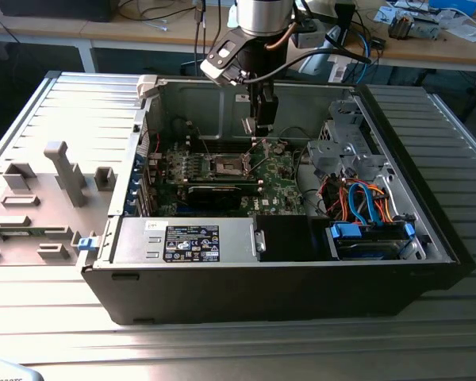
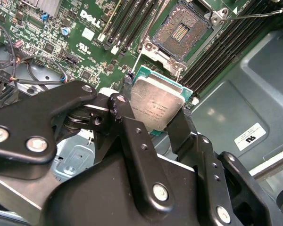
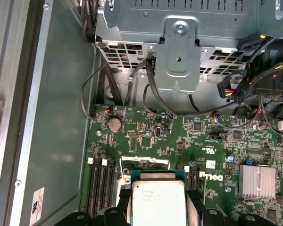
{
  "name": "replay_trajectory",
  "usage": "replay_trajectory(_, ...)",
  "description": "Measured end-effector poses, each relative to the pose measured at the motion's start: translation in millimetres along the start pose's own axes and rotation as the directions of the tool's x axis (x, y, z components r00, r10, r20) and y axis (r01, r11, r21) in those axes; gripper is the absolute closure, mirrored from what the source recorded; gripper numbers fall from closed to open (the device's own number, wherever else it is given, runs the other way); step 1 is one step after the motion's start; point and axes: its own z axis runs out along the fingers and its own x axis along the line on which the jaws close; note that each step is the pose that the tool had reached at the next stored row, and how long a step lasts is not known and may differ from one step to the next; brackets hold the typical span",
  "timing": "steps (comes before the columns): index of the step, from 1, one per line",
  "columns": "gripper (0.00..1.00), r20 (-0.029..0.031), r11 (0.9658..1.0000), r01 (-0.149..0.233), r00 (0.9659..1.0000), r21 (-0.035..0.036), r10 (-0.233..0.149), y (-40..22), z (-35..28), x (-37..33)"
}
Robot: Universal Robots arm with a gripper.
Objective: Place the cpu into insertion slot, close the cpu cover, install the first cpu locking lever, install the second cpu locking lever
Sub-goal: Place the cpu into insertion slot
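Note:
My gripper [image 2: 155,101] is shut on the cpu [image 2: 156,104], a flat square chip with a silvery top and a green-tan edge, one black finger [image 2: 126,89] on each side. In the first wrist view the cpu [image 3: 158,203] hangs above the green motherboard [image 3: 146,127]. The insertion slot [image 2: 181,32] lies a short way beyond it, its dark centre uncovered. The cpu cover [image 3: 146,162] shows as a silver strip just past the chip; I cannot tell its angle. A thin locking lever [image 2: 254,15] sticks out from a slot corner. In the exterior view my gripper [image 1: 259,131] hovers to the right of the slot [image 1: 226,165].
The open computer case [image 1: 301,270] walls in the board. A grey drive cage [image 3: 179,52] with looping black cables rises close by. Long memory slots [image 2: 132,23] flank the slot. A power supply [image 1: 190,242] and blue drive caddy [image 1: 369,238] sit at the front.

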Motion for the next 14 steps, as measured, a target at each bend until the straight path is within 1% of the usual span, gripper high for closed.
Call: replay_trajectory(14,0.45,0.0007,1.0000,-0.008,1.0000,-0.0001,0.008,0.0,0.5,0.0)
